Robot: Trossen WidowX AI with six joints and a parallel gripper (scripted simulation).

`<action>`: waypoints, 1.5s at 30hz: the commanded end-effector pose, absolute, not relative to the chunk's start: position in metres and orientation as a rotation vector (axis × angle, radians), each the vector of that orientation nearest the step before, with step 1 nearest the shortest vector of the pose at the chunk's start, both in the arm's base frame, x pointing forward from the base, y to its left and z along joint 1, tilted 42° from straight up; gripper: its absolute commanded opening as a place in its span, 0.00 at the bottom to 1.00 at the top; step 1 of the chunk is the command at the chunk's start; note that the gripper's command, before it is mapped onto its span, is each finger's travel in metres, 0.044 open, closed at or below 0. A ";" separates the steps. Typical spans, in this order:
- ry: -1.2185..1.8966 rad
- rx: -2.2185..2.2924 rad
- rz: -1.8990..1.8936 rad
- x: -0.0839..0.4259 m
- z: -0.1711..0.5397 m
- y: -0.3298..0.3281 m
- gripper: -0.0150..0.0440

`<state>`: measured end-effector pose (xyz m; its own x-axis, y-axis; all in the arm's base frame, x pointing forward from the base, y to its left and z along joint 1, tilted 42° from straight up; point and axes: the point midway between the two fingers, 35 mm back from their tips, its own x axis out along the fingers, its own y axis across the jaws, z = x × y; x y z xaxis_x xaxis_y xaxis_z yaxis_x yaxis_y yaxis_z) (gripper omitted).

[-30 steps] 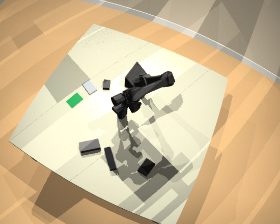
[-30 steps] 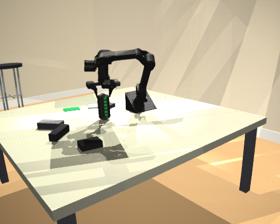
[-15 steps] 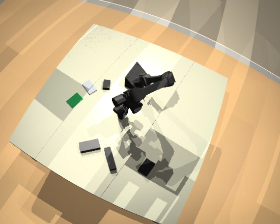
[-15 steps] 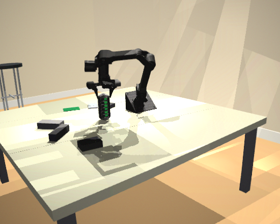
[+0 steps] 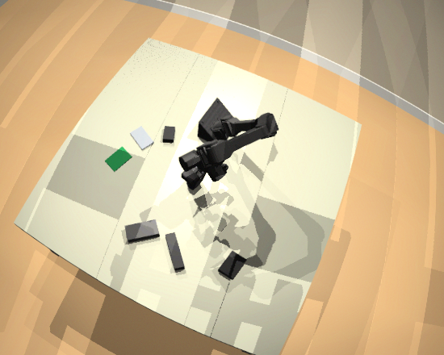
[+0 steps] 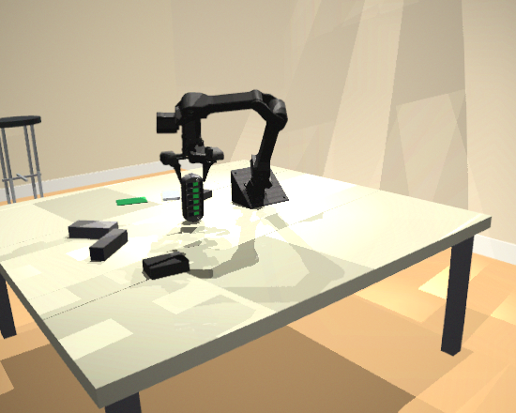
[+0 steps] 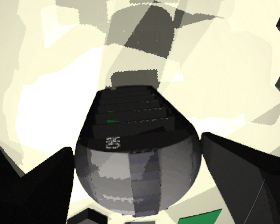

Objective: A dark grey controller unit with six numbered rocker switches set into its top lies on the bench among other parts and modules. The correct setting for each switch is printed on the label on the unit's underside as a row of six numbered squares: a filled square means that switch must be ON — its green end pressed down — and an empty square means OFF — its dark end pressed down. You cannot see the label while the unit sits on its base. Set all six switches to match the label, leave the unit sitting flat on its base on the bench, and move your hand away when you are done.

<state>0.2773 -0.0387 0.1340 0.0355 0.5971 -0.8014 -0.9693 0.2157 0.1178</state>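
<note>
A pale counter (image 5: 316,161) (image 6: 405,221) stands on dark legs over an orange-brown plank floor, with a beige wall behind and a dark-topped stool (image 6: 13,122) beyond one side. The claw (image 5: 193,183) (image 6: 192,178) (image 7: 138,148) is clamped across the upper end of the controller unit (image 6: 192,199) (image 7: 138,175), its fingers set fairly wide by the unit's width. The unit hangs upright on end, its lower end near the counter surface; contact cannot be confirmed. The switch face is turned toward the exterior viewpoint, green ends in a column along one side. The underside label is not visible in any view.

Step in hand, as judged: reorienting the unit for label inspection or for return to its base. The pose alone does not settle which.

Next move: if the label is unread, present the underside to a camera and record all six squares. If it is read, tilt the unit onto its base, lower it until flat, then release. Maintain grip during rotation; the rounded end may slip or pivot between the fingers.
</note>
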 end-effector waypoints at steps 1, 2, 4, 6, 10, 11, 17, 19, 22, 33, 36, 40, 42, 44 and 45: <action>0.852 -0.532 1.313 0.278 0.136 -0.031 0.83; 0.850 -0.530 1.314 0.279 0.136 -0.030 0.83; 0.846 -0.526 1.314 0.279 0.137 -0.029 0.83; 0.842 -0.523 1.315 0.279 0.138 -0.028 0.83; 0.834 -0.516 1.317 0.280 0.139 -0.025 0.83; 0.832 -0.515 1.317 0.280 0.139 -0.024 0.83; 0.820 -0.504 1.320 0.281 0.141 -0.021 0.83; 0.815 -0.501 1.320 0.282 0.142 -0.019 0.83; 0.809 -0.496 1.322 0.282 0.143 -0.017 0.83; 0.790 -0.480 1.325 0.284 0.146 -0.010 0.83; 0.790 -0.479 1.325 0.285 0.147 -0.008 0.83; 0.790 -0.479 1.325 0.285 0.148 -0.005 0.83; 0.789 -0.479 1.325 0.286 0.148 -0.003 0.83; 0.789 -0.479 1.325 0.286 0.149 -0.002 0.83; 0.789 -0.479 1.325 0.286 0.149 -0.001 0.83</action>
<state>0.2864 -0.0062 0.1495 0.0568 0.6677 -0.7423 -0.9702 0.2124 0.1168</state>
